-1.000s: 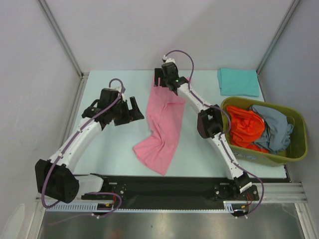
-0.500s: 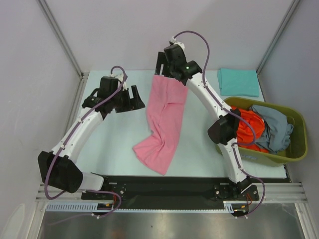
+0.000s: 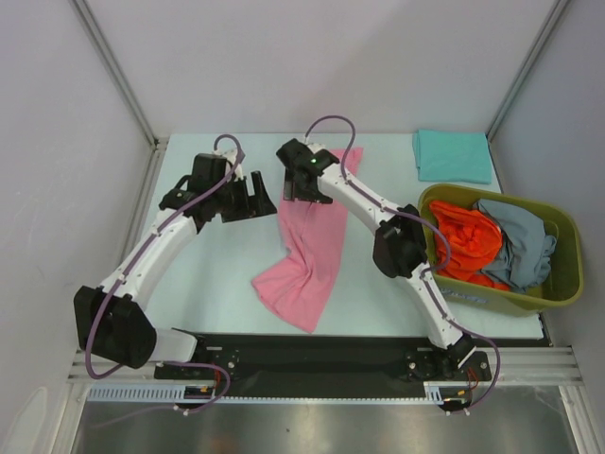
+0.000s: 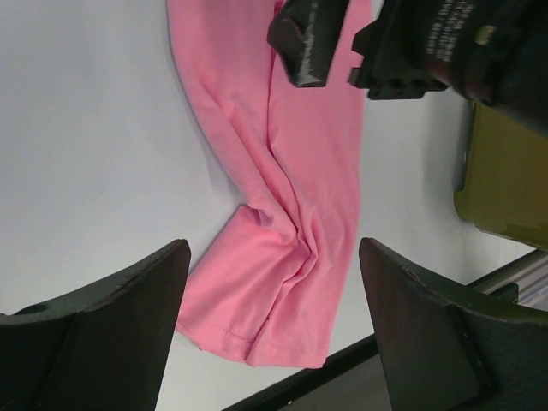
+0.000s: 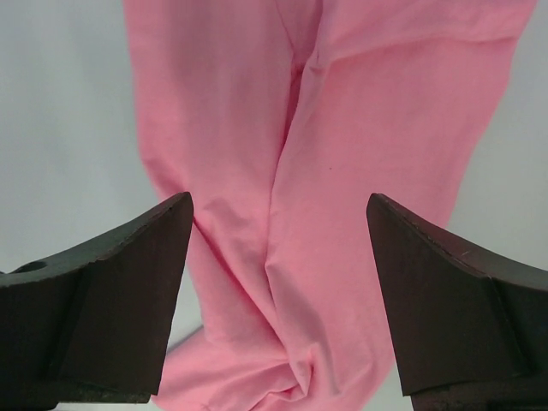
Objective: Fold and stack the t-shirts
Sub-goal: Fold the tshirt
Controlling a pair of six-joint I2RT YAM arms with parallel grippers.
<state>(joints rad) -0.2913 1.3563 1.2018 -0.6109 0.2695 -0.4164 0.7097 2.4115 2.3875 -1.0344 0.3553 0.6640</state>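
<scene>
Pink t-shirt (image 3: 312, 255) lay on the pale table (image 3: 208, 274) as a long, crumpled strip running from the far centre toward the near edge. It was bunched into lengthwise folds at mid-length and widened at the near end, where a stitched hem showed in the left wrist view. The left gripper (image 4: 274, 248) was spread wide and held nothing, poised just beside the strip's far left edge. The right gripper (image 5: 278, 201) was likewise spread and empty, hanging directly over the upper part of the cloth with a central crease between its fingers. A teal t-shirt (image 3: 452, 156) lay folded at the far right of the table. An orange-red t-shirt (image 3: 463, 241) and a grey-blue t-shirt (image 3: 515, 246) were heaped in the olive-green basket (image 3: 501, 301) at the right.

Handling, as a judgement: the cloth appeared light, limp and not fragile. It would probably drape and sag from any single grip point and might slide on the smooth table. The likeliest holds were the two corners of one end, either the near hem or the far end, one per gripper, so that the strip could be drawn flat before folding. A pinch on the bunched middle would probably gather several layers.

Lettering: no brand, label or print was visible on any shirt. Pale markings showed on the black housing (image 4: 445, 34) of the right gripper in the left wrist view, too blurred to read.
</scene>
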